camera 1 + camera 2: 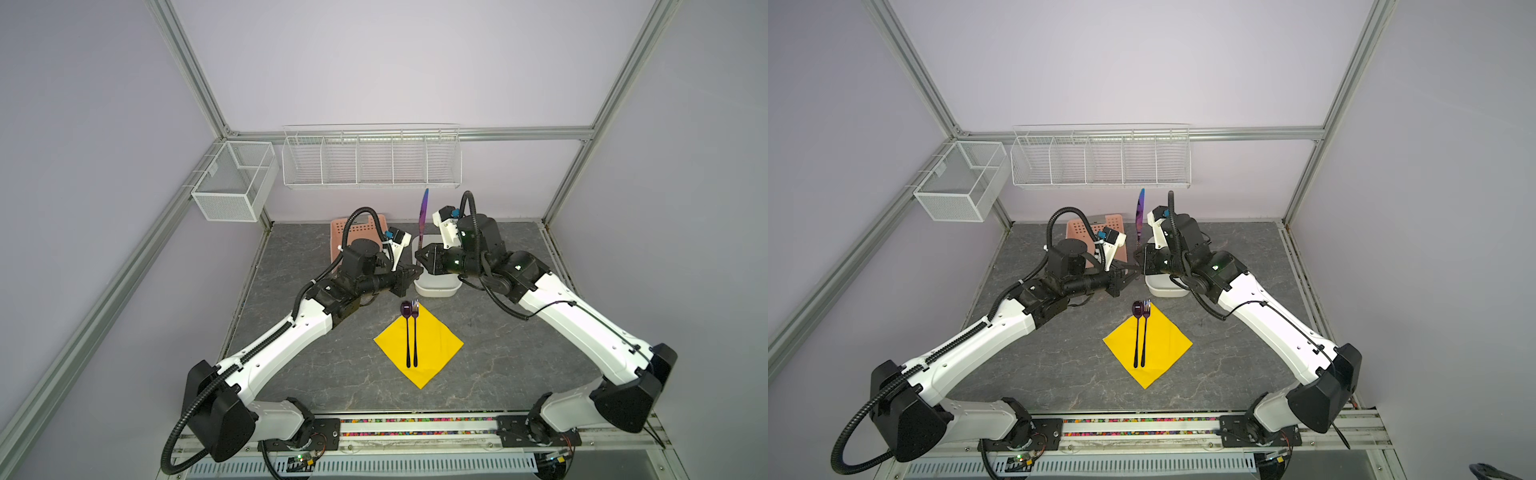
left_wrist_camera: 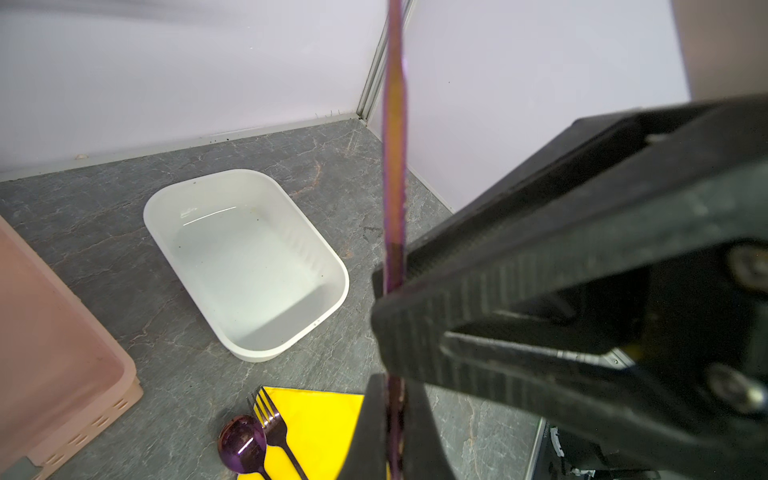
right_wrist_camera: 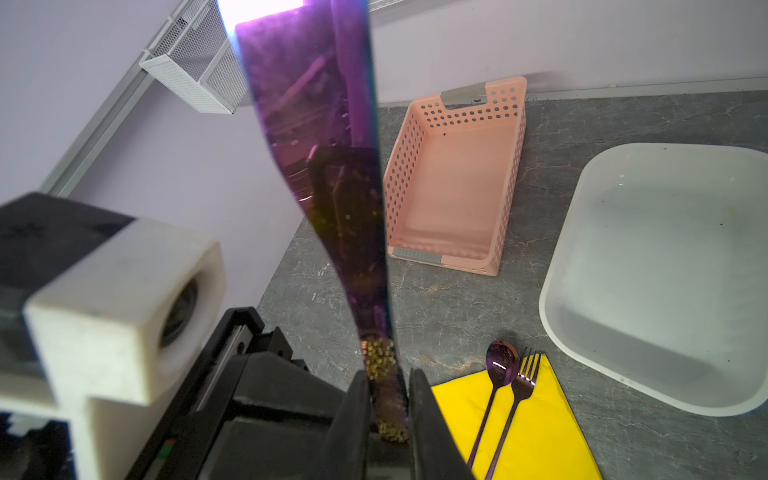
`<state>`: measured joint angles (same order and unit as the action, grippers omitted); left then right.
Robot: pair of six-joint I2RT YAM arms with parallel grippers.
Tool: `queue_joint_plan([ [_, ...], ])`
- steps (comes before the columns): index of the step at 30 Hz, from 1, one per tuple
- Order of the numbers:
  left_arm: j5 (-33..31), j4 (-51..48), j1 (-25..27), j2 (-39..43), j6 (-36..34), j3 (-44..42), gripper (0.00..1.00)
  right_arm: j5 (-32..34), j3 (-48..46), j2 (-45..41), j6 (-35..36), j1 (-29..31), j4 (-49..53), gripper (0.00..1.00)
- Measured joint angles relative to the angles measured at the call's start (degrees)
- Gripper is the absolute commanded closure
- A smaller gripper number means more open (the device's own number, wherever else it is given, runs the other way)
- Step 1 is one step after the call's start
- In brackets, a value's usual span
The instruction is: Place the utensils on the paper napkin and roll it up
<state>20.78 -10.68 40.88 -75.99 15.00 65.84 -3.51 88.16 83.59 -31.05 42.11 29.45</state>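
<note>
Knife (image 1: 423, 216) held upright; spoon (image 1: 406, 332), fork (image 1: 415, 332) lying on napkin (image 1: 440, 345).

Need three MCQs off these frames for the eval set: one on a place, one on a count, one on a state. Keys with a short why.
1. The spoon and fork lie: A on the yellow napkin; B in the white tub; C in the pink basket.
2. Utensils on the napkin: A one; B two; C three.
3. The knife: A lies flat on the table; B lies in the white tub; C is held upright.

1 A: both handles run across the yellow sheet.
2 B: only the spoon and fork are there.
3 C: the blade points up and the left hand clamps the handle.
</note>
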Motion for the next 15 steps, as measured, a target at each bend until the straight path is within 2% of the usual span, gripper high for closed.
queue_joint_plan([
  [3, 0.02, 0.02, 0.00, 0.00, 0.35, 0.00, 1.00, 0.28, 0.02, 0.00, -0.15, 0.09, 0.04, 0.76],
  [15, -0.02, 0.04, 0.00, 0.00, 0.76, 0.00, 1.00, 1.11, 0.68, 0.61, -0.63, 0.26, 0.07, 0.76],
])
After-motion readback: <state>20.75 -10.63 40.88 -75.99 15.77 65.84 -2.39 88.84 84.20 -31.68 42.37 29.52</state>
